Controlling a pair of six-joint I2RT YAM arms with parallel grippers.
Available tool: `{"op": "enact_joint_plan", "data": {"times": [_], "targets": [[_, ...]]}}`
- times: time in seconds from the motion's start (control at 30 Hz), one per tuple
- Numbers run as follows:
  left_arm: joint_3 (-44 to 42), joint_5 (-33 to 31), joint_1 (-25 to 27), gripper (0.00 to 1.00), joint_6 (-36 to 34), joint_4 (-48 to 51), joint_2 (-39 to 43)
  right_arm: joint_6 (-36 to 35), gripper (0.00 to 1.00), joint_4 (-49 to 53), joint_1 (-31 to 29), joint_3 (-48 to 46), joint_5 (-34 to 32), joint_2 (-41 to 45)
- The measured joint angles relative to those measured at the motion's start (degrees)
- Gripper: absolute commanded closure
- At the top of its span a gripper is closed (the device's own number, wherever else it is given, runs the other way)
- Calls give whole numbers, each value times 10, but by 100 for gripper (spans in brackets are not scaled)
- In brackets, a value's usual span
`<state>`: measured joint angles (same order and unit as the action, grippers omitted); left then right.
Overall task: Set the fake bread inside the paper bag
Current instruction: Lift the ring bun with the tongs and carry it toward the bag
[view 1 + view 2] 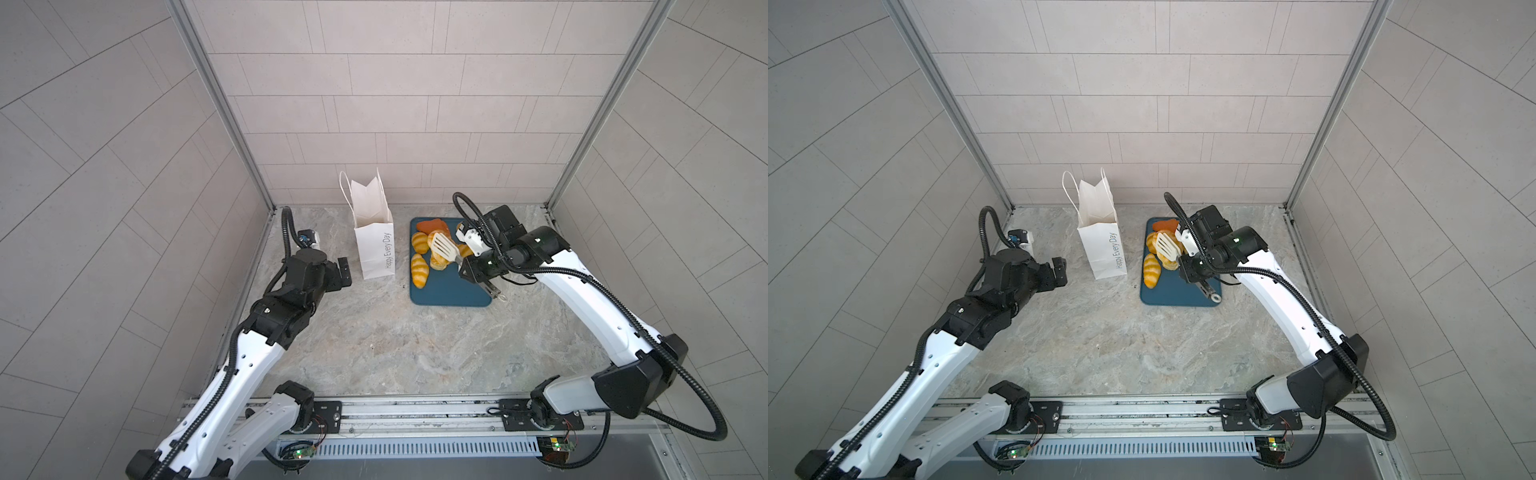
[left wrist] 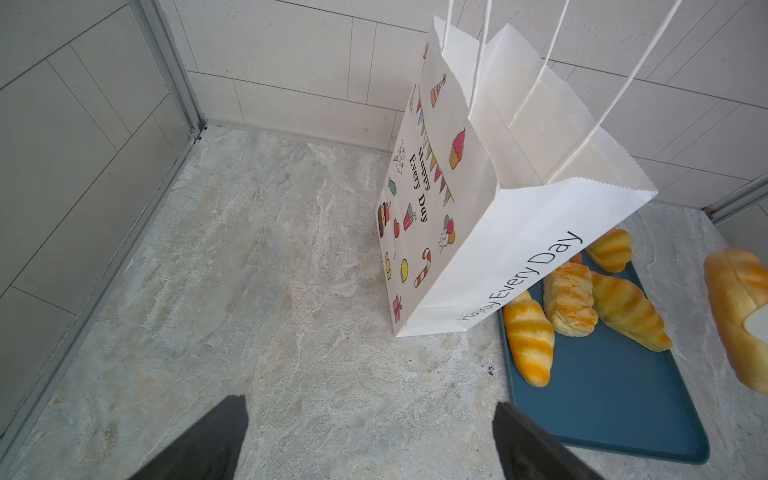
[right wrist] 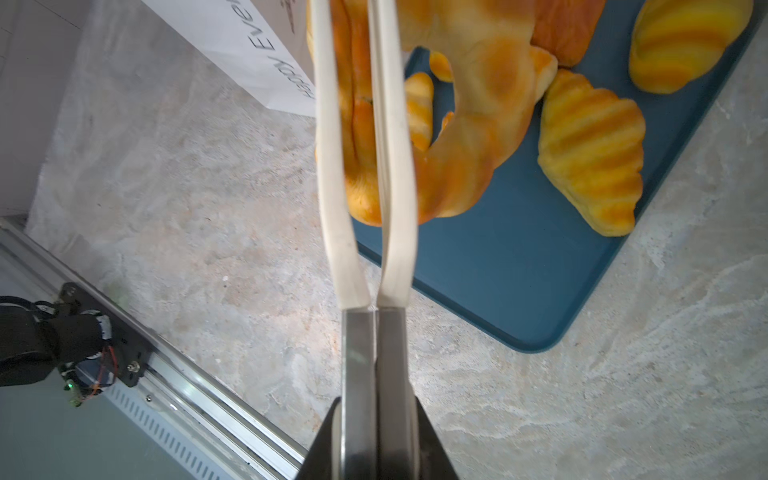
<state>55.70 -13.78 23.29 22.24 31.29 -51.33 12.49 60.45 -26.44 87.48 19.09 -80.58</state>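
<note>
The step in hand looks like the carry. One piece of bread (image 3: 361, 137) is pinched in the tongs (image 3: 332, 208), and the left wrist view suggests it hangs clear of the tray (image 1: 449, 295). The right tool (image 3: 376, 436) is clenched on the tongs' metal handles, pressing the white blades onto the piece; tool and bread do not touch. The piece sits at the tongs' far end, about 10 o'clock from the right tool in both top views, mostly hidden there under the slotted head.

The other bread lies on the tray; two striped croissants along its 9 o'clock edge, an orange-brown triangle (image 1: 432, 225) at 12 o'clock, more bunched beneath the tongs.

The bag (image 1: 376, 249) stands upright on the counter (image 1: 374, 345), mouth open, just beside the tray at its 9 o'clock. Its floor is hidden; I cannot tell whether any bread is inside.

The left tool (image 1: 343, 272) is released, jaws wide and empty; it hovers near the bag at the bag's 9 o'clock, apart from the paper.

The next move, as I judge it, calls for height above the bag's rim, then a swing toward 9 o'clock until the piece is over the mouth; the squeeze should ease only there. The cord handles and thin walls could snag or tip, so the left tool may need to steady the bag.
</note>
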Motion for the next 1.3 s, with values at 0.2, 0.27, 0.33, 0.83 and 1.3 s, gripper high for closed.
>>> {"op": "enact_joint_plan", "data": {"times": [0.2,0.27,0.33,0.83,1.3], "targets": [[2,8,0,0,0,-2,-13,20,75,-37,-51,42,23,5],[2,10,0,0,0,-2,-15,26,75,-42,-66,67,30,2],[2,11,0,0,0,-2,-16,30,74,-53,-80,94,38,-5],[2,11,0,0,2,-2,-10,40,74,-77,-133,273,94,-161],[2,6,0,0,2,-1,6,49,74,-75,-98,426,118,-302]]}}
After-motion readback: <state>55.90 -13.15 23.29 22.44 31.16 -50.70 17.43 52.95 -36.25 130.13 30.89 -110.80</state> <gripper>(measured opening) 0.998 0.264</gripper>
